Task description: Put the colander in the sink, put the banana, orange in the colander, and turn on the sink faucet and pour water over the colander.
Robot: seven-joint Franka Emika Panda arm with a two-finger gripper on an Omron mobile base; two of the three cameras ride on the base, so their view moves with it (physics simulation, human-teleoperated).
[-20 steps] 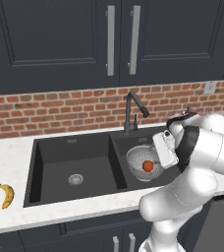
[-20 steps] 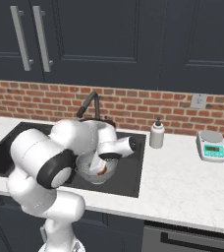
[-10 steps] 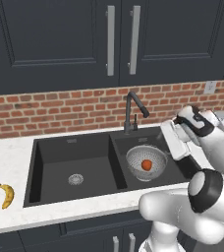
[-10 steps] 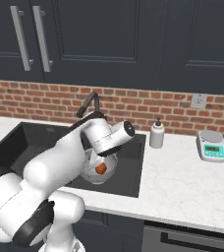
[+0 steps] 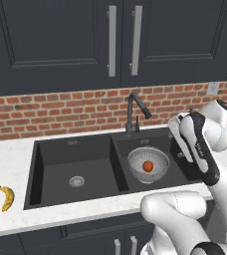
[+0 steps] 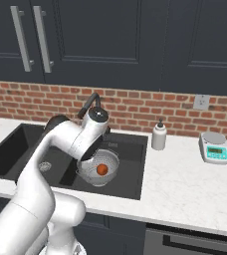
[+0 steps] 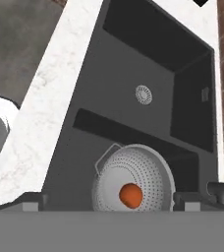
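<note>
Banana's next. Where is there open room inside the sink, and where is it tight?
The sink's left basin is bare apart from its drain. The right basin is crowded: the colander takes up most of it, with the orange inside and the sink faucet arching over its back edge. Around the orange, the colander bowl has room. The banana lies on the counter left of the sink.

arm: swung up/right off colander | orange now unobscured (left base view)

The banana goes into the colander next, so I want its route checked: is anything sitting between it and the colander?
Nothing loose does. The banana lies on the counter left of the sink; the left basin and the divider lie between it and the colander, which holds the orange in the right basin.
</note>
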